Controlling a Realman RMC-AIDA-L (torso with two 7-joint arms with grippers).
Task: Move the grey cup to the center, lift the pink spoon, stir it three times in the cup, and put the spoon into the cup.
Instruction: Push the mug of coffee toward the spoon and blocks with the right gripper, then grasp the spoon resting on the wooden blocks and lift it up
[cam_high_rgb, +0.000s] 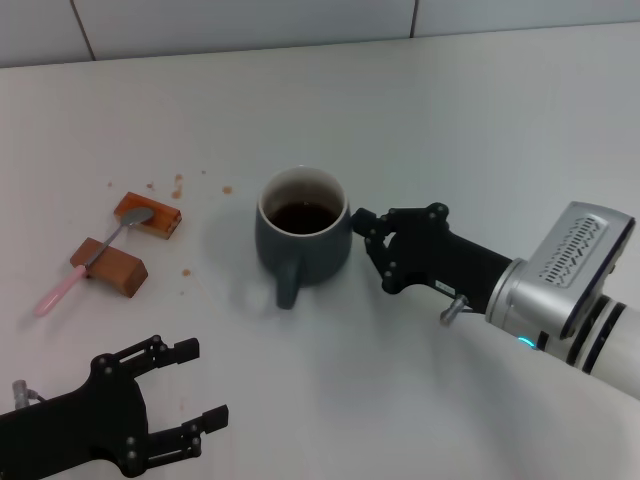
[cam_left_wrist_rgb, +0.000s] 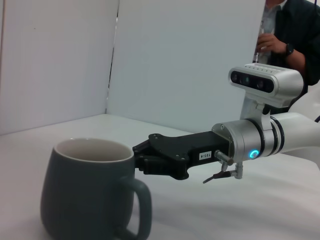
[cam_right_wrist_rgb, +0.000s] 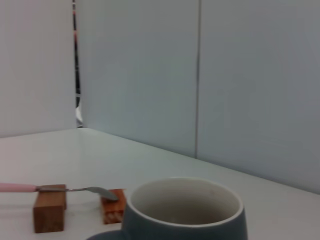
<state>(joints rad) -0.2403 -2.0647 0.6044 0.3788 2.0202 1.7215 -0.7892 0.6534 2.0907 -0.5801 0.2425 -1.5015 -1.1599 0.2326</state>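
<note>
Rounded dark blue-grey ceramic mug, the grey cup (cam_high_rgb: 303, 236), upright mid-table on the white tabletop (cam_high_rgb: 480, 120), dark brown liquid inside, loop handle pointing toward the robot. Right gripper (cam_high_rgb: 368, 243) low at the cup's right side, black fingers (cam_high_rgb: 362, 218) touching or just beside the wall; it is not gripping. Left gripper (cam_high_rgb: 192, 385) near the front-left table edge, jaws spread wide, holding nothing. Thin pink spoon (cam_high_rgb: 92, 259), silver bowl and light pink handle, lies across 2 brown rectangular blocks (cam_high_rgb: 148, 215) left of the cup, well apart from it. Brown crumbs (cam_high_rgb: 178, 185) scattered near the blocks. Open tabletop behind and right of the cup.
</note>
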